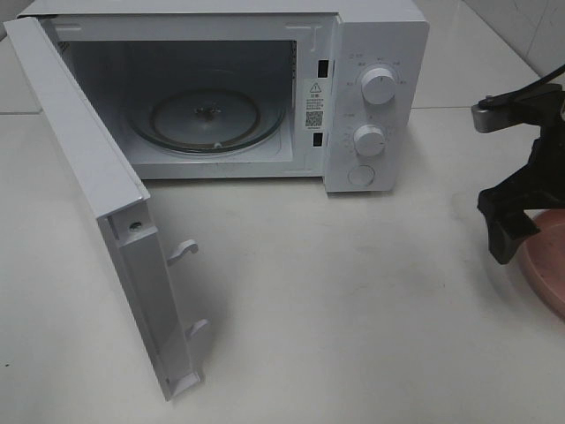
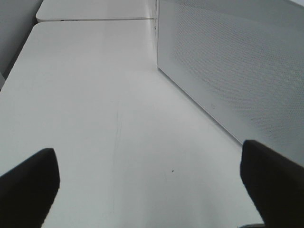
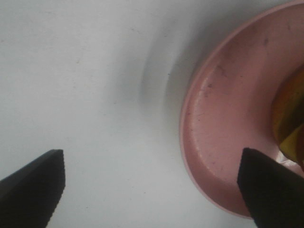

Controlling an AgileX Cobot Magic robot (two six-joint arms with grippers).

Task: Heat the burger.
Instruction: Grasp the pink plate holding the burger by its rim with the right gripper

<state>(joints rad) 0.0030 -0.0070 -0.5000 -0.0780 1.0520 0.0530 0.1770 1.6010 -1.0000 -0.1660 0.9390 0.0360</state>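
Pink plate (image 1: 552, 274) at the high view's right edge holds the burger (image 3: 289, 109), barely in sight. Both the right tool (image 3: 149, 166), above the plate's rim, and the left tool (image 2: 149, 161) gape wide, empty. Closing here could catch the rim and tip the plate, spilling the burger.

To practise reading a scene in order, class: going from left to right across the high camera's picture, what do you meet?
Open microwave door → glass turntable → control panel → pink plate.
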